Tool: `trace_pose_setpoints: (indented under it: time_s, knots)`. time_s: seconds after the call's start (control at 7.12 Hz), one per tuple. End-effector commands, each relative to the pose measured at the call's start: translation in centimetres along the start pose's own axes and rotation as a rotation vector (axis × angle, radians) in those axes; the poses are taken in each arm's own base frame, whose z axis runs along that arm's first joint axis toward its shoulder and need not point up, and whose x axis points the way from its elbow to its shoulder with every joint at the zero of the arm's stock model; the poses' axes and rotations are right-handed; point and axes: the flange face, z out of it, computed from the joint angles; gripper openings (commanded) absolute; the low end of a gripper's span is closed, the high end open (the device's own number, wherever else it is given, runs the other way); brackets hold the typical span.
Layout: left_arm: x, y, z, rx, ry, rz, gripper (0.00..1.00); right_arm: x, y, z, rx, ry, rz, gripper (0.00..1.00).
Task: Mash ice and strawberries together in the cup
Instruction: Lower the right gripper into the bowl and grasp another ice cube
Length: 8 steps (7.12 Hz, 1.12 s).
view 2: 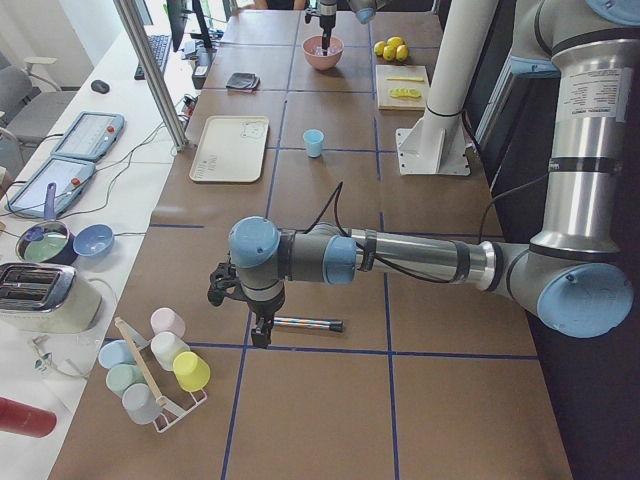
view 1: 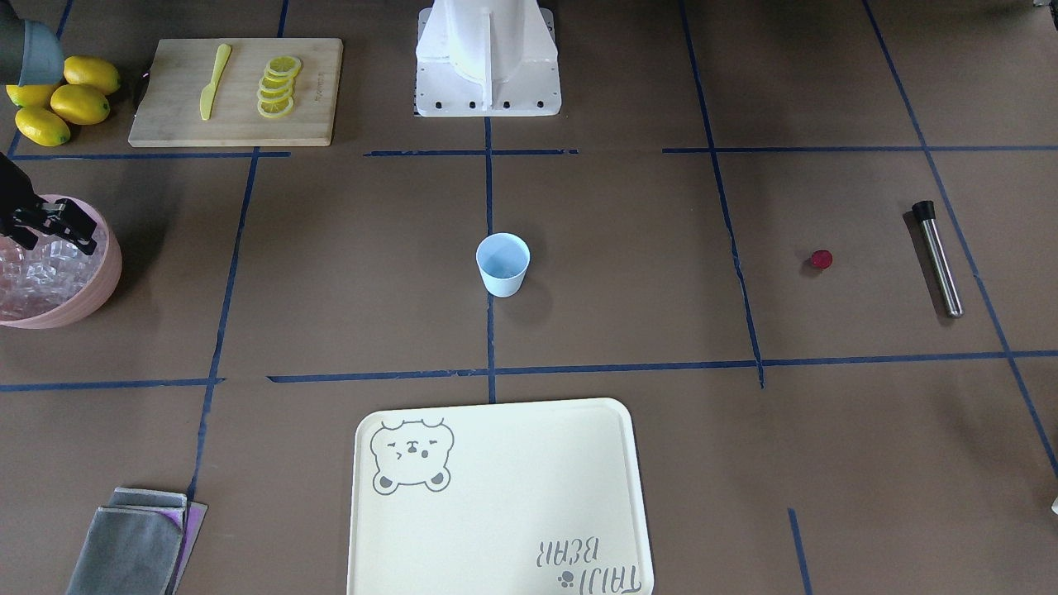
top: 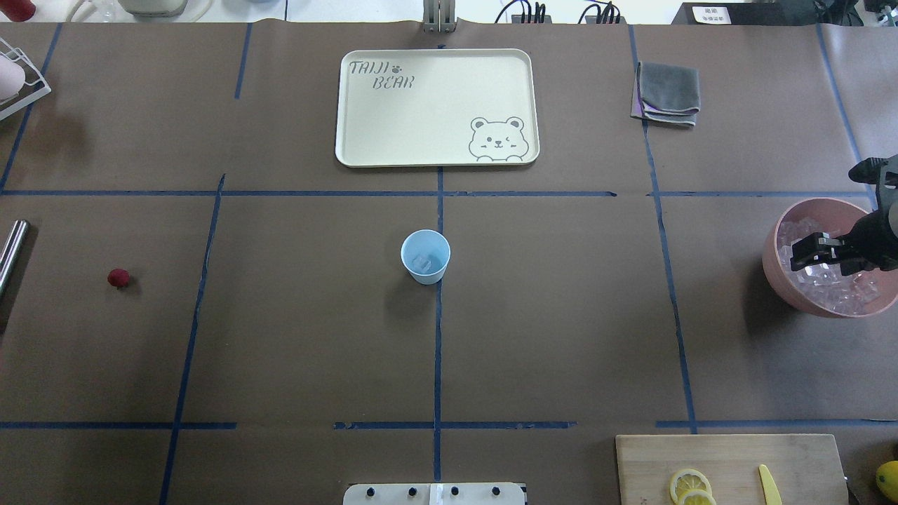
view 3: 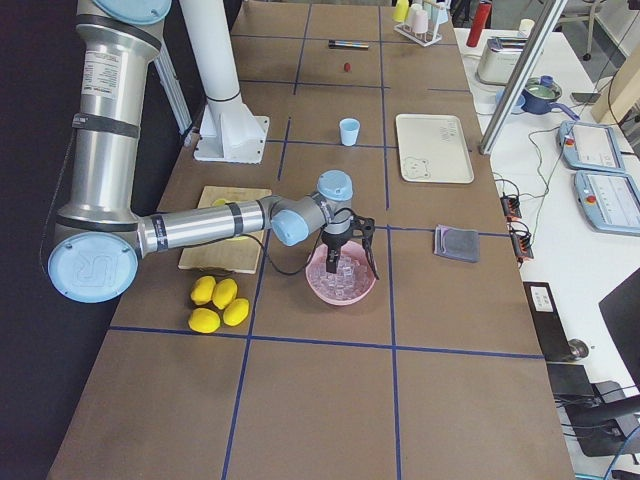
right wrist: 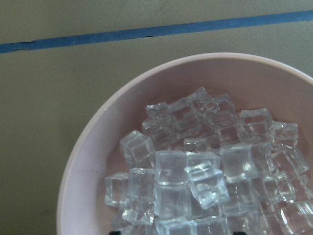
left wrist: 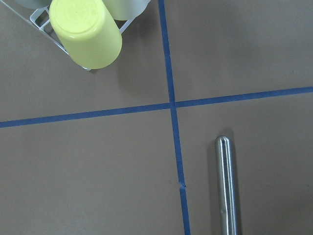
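Observation:
The pale blue cup (top: 425, 256) stands upright at the table's centre, with something glassy at its bottom; it also shows in the front view (view 1: 502, 264). The red strawberry (top: 118, 278) lies alone on the table far to the left. Ice (right wrist: 195, 171) fills the pink bowl (top: 772, 263) at the right. My right gripper (top: 814, 258) hangs just over the ice, jaws apart and empty. My left gripper (view 2: 258, 335) shows only in the exterior left view, over a metal muddler (left wrist: 226, 188); I cannot tell whether it is open or shut.
A cream bear tray (top: 365, 151) lies beyond the cup, a folded grey cloth (top: 666, 91) to its right. A cutting board (view 1: 240, 124) holds lemon slices and a yellow knife, with whole lemons (view 1: 74, 103) beside it. A rack of pastel cups (view 2: 165, 365) stands at the left end.

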Motion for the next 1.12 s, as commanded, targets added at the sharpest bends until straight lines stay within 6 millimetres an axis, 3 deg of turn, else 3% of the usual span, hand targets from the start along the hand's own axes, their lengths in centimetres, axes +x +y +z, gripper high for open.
trace_pose_setpoints:
  time_s: [0.0,0.28,0.7,0.84,0.98]
  knots:
    - [0.1,-0.1,-0.1,0.002,0.000,0.002,1.00,0.0,0.0,0.0,0.005,0.003,0.000,0.73]
    - [0.1,-0.1,-0.1,0.002,0.001,0.002,1.00,0.1,-0.1,0.0,0.008,0.006,0.000,0.64]
    - [1.0,-0.1,-0.4,0.008,0.057,0.000,1.00,-0.1,-0.2,-0.2,0.020,0.009,-0.004,0.11]
    - [1.1,-0.1,-0.5,0.008,0.067,0.000,1.00,-0.1,-0.2,-0.4,0.023,0.007,-0.006,0.01]
    - [1.1,-0.1,-0.5,0.008,0.069,-0.001,1.00,-0.8,-0.1,-1.5,0.035,-0.009,-0.014,0.00]
